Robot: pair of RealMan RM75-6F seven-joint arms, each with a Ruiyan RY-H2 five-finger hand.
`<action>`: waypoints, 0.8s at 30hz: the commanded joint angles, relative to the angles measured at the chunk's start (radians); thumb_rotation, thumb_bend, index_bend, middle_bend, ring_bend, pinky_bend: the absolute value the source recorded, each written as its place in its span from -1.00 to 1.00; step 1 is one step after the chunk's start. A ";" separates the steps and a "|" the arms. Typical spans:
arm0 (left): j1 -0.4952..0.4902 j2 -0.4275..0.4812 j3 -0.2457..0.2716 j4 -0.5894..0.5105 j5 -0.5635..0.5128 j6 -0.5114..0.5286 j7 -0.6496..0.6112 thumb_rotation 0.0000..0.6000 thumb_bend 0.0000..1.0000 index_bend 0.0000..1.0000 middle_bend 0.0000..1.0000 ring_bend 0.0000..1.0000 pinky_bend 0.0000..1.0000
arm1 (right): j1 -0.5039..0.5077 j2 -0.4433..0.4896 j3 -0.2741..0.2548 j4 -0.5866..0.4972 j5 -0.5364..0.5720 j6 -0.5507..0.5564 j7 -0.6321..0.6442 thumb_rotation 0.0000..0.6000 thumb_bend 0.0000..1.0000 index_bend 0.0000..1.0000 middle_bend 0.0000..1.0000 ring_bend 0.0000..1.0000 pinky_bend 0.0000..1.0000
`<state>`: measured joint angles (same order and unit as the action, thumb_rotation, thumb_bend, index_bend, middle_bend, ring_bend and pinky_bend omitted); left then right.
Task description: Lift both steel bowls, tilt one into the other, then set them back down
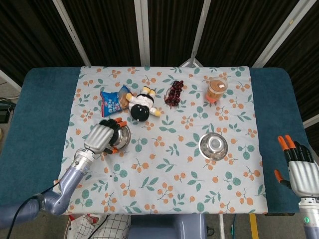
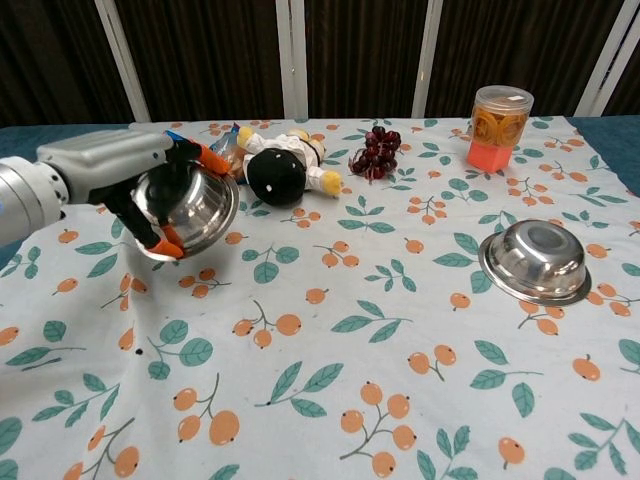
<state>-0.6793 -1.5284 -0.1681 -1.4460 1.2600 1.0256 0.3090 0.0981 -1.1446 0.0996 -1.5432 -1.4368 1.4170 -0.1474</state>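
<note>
Left hand (image 2: 120, 170) grips a round shiny steel bowl (image 2: 190, 210) by the rim, fingers (image 2: 165, 240) with orange tips wrapped over the near edge. Bowl is off the bench, tilted, opening facing away from the camera and right in the chest view. In the head view the same left hand (image 1: 101, 137) sits over the bowl (image 1: 121, 138), which pokes out on its right side.

Just beyond the left hand: a blue crinkly snack packet (image 1: 111, 101), mostly hidden behind the hand in the chest view. Next to that, right of the hand, a plush doll with black head and white body (image 2: 285, 167) lying on its side. Further right, a dark red bunch of grapes (image 2: 375, 152), then a clear plastic cup with orange contents and a lid (image 2: 498, 127) at the far right back.

Second round steel bowl (image 2: 535, 262) sits flat on the cloth, well apart from the left hand, over toward the right side; untouched.

Right hand (image 1: 298, 167) shows only in the head view, off the cloth's right edge, fingers spread and upright, holding nothing, near but clear of the second bowl (image 1: 214, 146).

All on a white floral tablecloth with orange fruit and green leaves (image 2: 400, 350) over a teal-covered bench (image 1: 35, 119).
</note>
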 commanded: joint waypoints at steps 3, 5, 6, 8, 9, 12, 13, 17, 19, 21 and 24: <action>0.028 0.091 -0.002 0.013 0.095 0.046 -0.173 1.00 -0.32 -0.02 0.22 -0.04 0.35 | 0.086 -0.030 0.028 -0.005 0.021 -0.103 -0.089 1.00 -0.29 -1.00 -1.00 -1.00 -0.80; 0.030 0.096 -0.008 0.032 0.102 0.051 -0.223 1.00 -0.32 -0.02 0.22 -0.04 0.35 | 0.125 -0.042 0.035 -0.013 0.027 -0.156 -0.114 1.00 -0.29 -1.00 -1.00 -1.00 -0.80; 0.030 0.095 -0.010 0.038 0.103 0.052 -0.240 1.00 -0.32 -0.02 0.22 -0.04 0.35 | 0.138 -0.047 0.036 -0.015 0.027 -0.174 -0.121 1.00 -0.29 -1.00 -1.00 -1.00 -0.80; 0.031 0.088 -0.013 0.061 0.113 0.059 -0.292 1.00 -0.32 -0.02 0.22 -0.04 0.35 | 0.180 -0.064 0.039 -0.017 0.031 -0.235 -0.141 1.00 -0.29 -1.00 -1.00 -1.00 -0.80; 0.032 0.082 -0.014 0.081 0.122 0.065 -0.327 1.00 -0.32 -0.02 0.22 -0.05 0.35 | 0.201 -0.074 0.042 -0.015 0.040 -0.267 -0.150 1.00 -0.29 -1.00 -1.00 -1.00 -0.80; 0.032 0.053 -0.017 0.159 0.156 0.095 -0.424 1.00 -0.32 -0.03 0.21 -0.05 0.35 | 0.258 -0.106 0.050 -0.007 0.077 -0.355 -0.191 1.00 -0.29 -1.00 -1.00 -1.00 -0.80; 0.032 0.045 -0.020 0.182 0.163 0.106 -0.450 1.00 -0.32 -0.03 0.21 -0.05 0.35 | 0.271 -0.115 0.050 -0.006 0.088 -0.375 -0.207 1.00 -0.29 -1.00 -1.00 -1.00 -0.80; 0.028 0.010 -0.032 0.273 0.189 0.150 -0.544 1.00 -0.31 -0.03 0.20 -0.05 0.35 | 0.325 -0.154 0.051 -0.011 0.145 -0.456 -0.276 1.00 -0.29 -1.00 -1.00 -1.00 -0.80; 0.024 0.000 -0.033 0.304 0.194 0.156 -0.570 1.00 -0.31 -0.03 0.20 -0.05 0.35 | 0.346 -0.171 0.051 -0.008 0.171 -0.481 -0.314 1.00 -0.29 -1.00 -1.00 -1.00 -0.80; 0.021 -0.005 -0.033 0.327 0.198 0.158 -0.590 1.00 -0.31 -0.04 0.20 -0.05 0.35 | 0.366 -0.189 0.052 0.001 0.198 -0.501 -0.351 1.00 -0.29 -1.00 -1.00 -1.00 -0.80; 0.019 -0.009 -0.031 0.357 0.203 0.161 -0.611 1.00 -0.31 -0.03 0.20 -0.05 0.35 | 0.392 -0.215 0.055 0.021 0.247 -0.523 -0.400 1.00 -0.29 -1.00 -1.00 -1.00 -0.80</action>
<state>-0.6585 -1.5334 -0.1986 -1.0973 1.4591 1.1832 -0.2945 0.4691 -1.3390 0.1515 -1.5362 -1.2177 0.9133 -0.5188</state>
